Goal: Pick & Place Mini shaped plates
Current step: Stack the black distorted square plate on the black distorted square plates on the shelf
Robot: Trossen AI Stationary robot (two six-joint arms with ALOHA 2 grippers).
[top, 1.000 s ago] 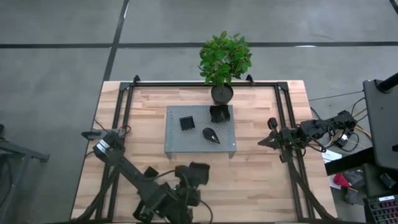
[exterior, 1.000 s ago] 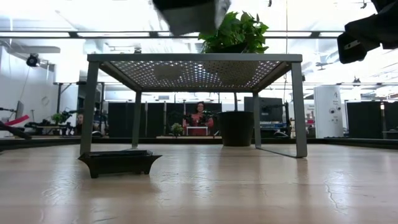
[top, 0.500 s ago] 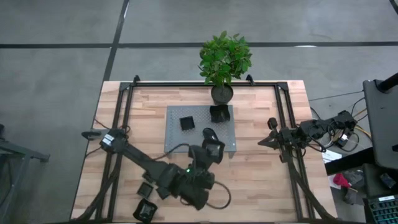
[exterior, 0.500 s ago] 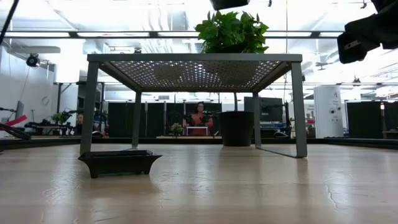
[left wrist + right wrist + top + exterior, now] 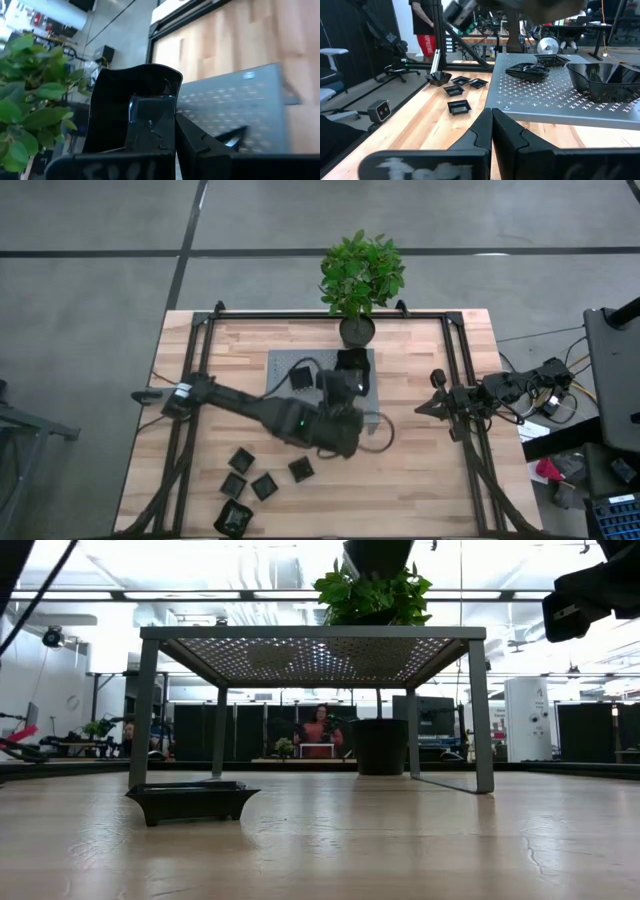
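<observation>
My left gripper point(image 5: 340, 385) hangs above the grey perforated platform point(image 5: 285, 405), shut on one black mini plate point(image 5: 132, 100). On the platform lie a square plate point(image 5: 300, 376) and a deeper dish point(image 5: 352, 362) at its far edge; the right wrist view also shows a teardrop plate point(image 5: 527, 71) there. Several more plates point(image 5: 264, 486) rest flat on the wood at the near left, one of them in the low view point(image 5: 190, 802). My right gripper point(image 5: 425, 408) waits shut at the table's right side. My left gripper pinches the plate at its rim point(image 5: 167, 92) between its two fingers. The fingers slant down toward the table's far edge. The plate stands on edge beyond the fingertips, lifted clear above the platform. Which side of the plate each finger is on does not show.
A potted plant point(image 5: 360, 275) stands at the table's far edge, just behind the platform, its pot point(image 5: 357, 330) close to the deeper dish. Black rails point(image 5: 200, 350) run along the left, right and far sides. Bare wood point(image 5: 420, 480) lies at the near right.
My left gripper, still shut on the plate, has risen from above the near part of the table and swung toward the far edge. It now hangs over the platform. The arm has uncovered the plates lying at the near left.
</observation>
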